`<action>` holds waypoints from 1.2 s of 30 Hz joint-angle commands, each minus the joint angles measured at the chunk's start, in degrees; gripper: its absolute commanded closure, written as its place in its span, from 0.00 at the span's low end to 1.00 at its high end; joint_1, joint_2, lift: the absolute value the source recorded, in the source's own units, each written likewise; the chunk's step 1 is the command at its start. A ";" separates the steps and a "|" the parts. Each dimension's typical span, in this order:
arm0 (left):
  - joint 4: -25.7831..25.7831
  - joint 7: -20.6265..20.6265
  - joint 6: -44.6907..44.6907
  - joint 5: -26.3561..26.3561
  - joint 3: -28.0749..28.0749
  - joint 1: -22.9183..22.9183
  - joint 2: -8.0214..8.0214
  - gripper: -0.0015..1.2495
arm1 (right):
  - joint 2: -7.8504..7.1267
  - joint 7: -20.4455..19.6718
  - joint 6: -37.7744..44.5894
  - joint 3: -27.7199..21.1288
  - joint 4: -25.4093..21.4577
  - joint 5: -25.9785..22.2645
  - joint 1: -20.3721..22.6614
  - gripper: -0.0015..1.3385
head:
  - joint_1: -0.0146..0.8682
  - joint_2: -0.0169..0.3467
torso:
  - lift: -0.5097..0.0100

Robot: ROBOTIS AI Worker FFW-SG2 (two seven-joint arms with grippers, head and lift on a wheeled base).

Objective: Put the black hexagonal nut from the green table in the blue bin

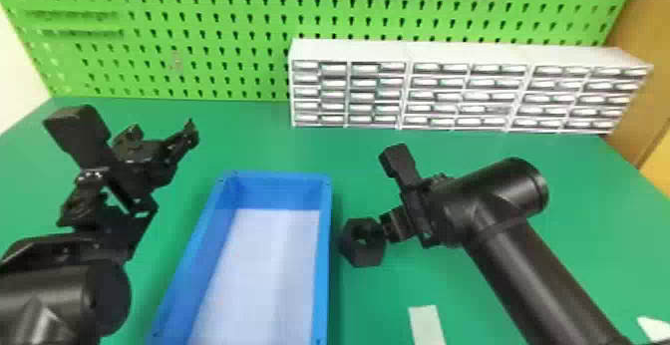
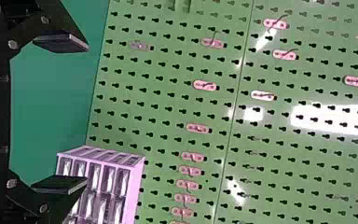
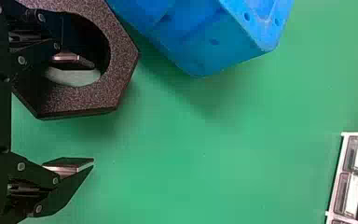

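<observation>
My right gripper [image 1: 388, 227] is over the green table [image 1: 548, 264], just right of the blue bin [image 1: 325, 249], beside the black hexagonal nut [image 1: 353, 255] lying flat. In the right wrist view, the gripper [image 3: 92, 116] has its fingers wide apart. One fingertip shows inside the hole of the nut [image 3: 121, 60]; the other is outside, with a gap between it and the nut's flat side. My left gripper [image 1: 144, 162] is raised left of the bin; in the left wrist view, the gripper [image 2: 87, 114] stands open, with nothing between its fingers.
A rack of small white drawers [image 1: 409, 52] stands at the back right against the green pegboard [image 1: 209, 35]. The bin's corner [image 3: 256, 37] is close to the nut in the right wrist view. A white strip [image 1: 426, 324] lies near the table's front.
</observation>
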 commanded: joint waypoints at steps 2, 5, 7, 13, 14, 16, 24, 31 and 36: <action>0.00 0.00 0.00 0.00 0.07 0.00 0.00 0.21 | 0.00 0.00 0.00 0.09 0.19 0.00 0.01 0.39 | 0.77 0.14 | 0.79; 0.00 0.00 0.00 0.00 -0.02 0.00 0.00 0.21 | 0.00 0.00 -0.09 0.09 0.28 0.00 0.01 0.39 | 0.77 0.14 | 0.79; 0.00 0.00 0.00 0.00 0.07 0.00 0.00 0.21 | 0.00 0.00 -0.09 0.09 0.37 0.00 0.01 0.39 | 0.77 0.14 | 0.79; 0.00 0.00 0.00 0.00 0.07 0.00 0.00 0.21 | 0.00 0.00 -0.09 0.27 0.37 0.00 0.01 0.39 | 0.77 0.14 | 0.79; 0.00 0.00 0.00 0.00 0.07 0.00 0.00 0.21 | 0.00 0.00 -0.09 0.27 0.37 0.00 0.01 0.39 | 0.77 0.14 | 0.79; 0.09 0.00 0.00 0.00 0.07 0.00 0.00 0.21 | 0.00 0.00 -0.09 0.18 0.37 0.00 0.01 0.40 | 0.77 0.14 | 0.79; 0.00 0.00 0.00 0.00 0.16 0.18 0.00 0.21 | 0.00 0.00 -0.79 0.45 0.37 0.00 0.10 0.57 | 0.77 0.14 | 0.79; 0.00 0.00 0.09 0.00 0.07 0.27 0.00 0.21 | 0.00 0.00 -0.97 0.80 0.37 0.44 0.10 0.65 | 0.77 0.14 | 0.79; 0.09 0.00 0.18 0.00 0.07 0.27 0.08 0.21 | 0.00 0.00 -0.97 0.97 0.37 0.70 0.19 0.76 | 0.77 0.14 | 0.79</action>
